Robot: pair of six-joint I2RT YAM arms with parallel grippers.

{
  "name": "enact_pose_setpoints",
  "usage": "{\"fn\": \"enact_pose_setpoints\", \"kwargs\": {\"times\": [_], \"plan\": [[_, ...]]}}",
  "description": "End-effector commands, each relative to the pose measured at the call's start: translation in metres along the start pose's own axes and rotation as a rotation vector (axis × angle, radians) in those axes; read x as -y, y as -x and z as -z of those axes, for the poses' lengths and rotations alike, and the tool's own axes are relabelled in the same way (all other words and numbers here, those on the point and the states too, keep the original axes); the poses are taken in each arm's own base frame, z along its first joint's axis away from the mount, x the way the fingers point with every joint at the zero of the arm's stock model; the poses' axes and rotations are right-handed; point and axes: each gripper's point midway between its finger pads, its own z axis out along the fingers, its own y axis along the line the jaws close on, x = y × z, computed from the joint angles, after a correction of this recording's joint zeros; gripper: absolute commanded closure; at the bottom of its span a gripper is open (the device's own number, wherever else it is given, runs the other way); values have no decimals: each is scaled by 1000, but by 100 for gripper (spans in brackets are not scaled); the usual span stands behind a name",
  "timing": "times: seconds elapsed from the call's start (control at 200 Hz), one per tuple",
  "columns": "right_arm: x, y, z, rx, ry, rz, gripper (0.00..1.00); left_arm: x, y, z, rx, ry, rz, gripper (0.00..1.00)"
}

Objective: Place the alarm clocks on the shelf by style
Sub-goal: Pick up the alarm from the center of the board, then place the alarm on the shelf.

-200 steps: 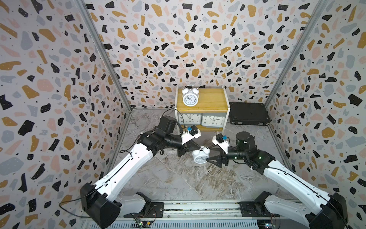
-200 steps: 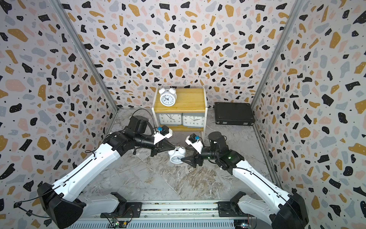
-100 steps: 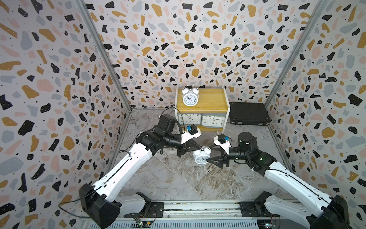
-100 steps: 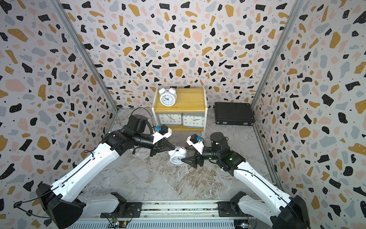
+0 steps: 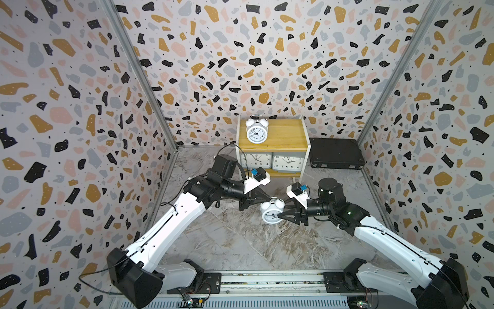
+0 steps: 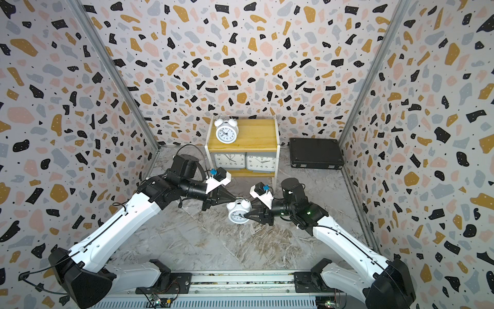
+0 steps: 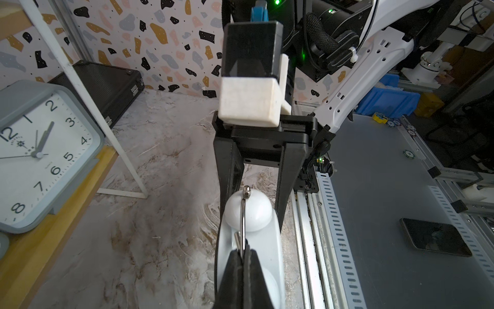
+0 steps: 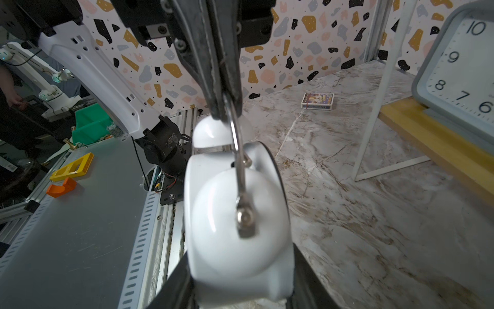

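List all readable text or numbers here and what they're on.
"12 1 2 3 4 5 6 7 8": on the grey clock beside the black case.
"10 9 8 7 6": on the other grey clock.
Brand print under that 12: blurred.
Card box print: too small.
Shelf-top twin-bell clock and held twin-bell clock: dials too small.

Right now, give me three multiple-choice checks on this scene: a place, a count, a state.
1. The two grey clocks stand: A) on the shelf's top board; B) on its lower board; C) on the floor.
2. Twin-bell clocks on the shelf: A) one; B) two; C) none.
3. The left fingers are: A) open above the clock; B) shut on nothing; C) shut on the held twin-bell clock's handle.
1 B: both sit side by side under the top board. 2 A: only one stands on top. 3 C: the left wrist view shows the wire handle pinched.
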Motion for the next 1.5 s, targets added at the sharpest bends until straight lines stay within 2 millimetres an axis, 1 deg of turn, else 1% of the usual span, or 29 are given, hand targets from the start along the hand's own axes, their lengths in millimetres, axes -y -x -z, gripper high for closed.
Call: {"fn": "enact_pose_setpoints", "kwargs": {"times": [0.0, 0.015, 0.065, 0.08, 0.14, 0.19, 0.27, 0.32, 0.446, 0.581, 0.686, 0.846, 0.951, 1.056, 1.071, 1.091, 1.236, 1.357, 1.497], "plan": [[-2, 22, 8, 46, -25, 42, 71, 0, 28, 10, 56, 31, -80, 100], [-2, 23, 9, 47, -29, 43, 72, -1, 28, 10, 55, 37, -80, 98], [-1, 25, 10, 51, -42, 44, 72, -6, 28, 11, 54, 72, -78, 82], [0, 26, 11, 53, -49, 43, 73, -8, 29, 11, 54, 86, -76, 78], [4, 28, 13, 61, -77, 44, 73, -14, 29, 14, 56, 131, -75, 75], [7, 31, 15, 69, -107, 46, 73, -19, 30, 18, 61, 180, -76, 65], [15, 37, 19, 80, -162, 44, 74, -32, 31, 27, 78, 276, -67, 55], [19, 41, 23, 90, -192, 45, 74, -42, 32, 37, 101, 351, -50, 46], [26, 55, 33, 114, -243, 52, 75, -67, 32, 66, 171, 510, 27, 38], [35, 72, 45, 138, -287, 55, 75, -88, 22, 90, 194, 631, 105, 34], [41, 87, 54, 156, -315, 62, 76, -103, 14, 102, 210, 684, 164, 33], [50, 108, 67, 184, -353, 63, 76, -120, 10, 115, 242, 723, 208, 33], [56, 121, 73, 192, -370, 68, 76, -131, 8, 118, 241, 737, 215, 34], [62, 136, 79, 198, -380, 72, 76, -143, 2, 119, 229, 752, 242, 33], [62, 139, 80, 198, -380, 74, 76, -146, 7, 121, 244, 759, 222, 33], [63, 141, 81, 200, -382, 74, 76, -147, 7, 121, 246, 760, 219, 33], [69, 161, 87, 215, -381, 88, 76, -163, 5, 124, 238, 788, 232, 35], [73, 177, 92, 229, -386, 106, 76, -172, 6, 126, 239, 804, 226, 35], [82, 192, 96, 238, -387, 115, 76, -182, 5, 125, 224, 805, 226, 36]]}}
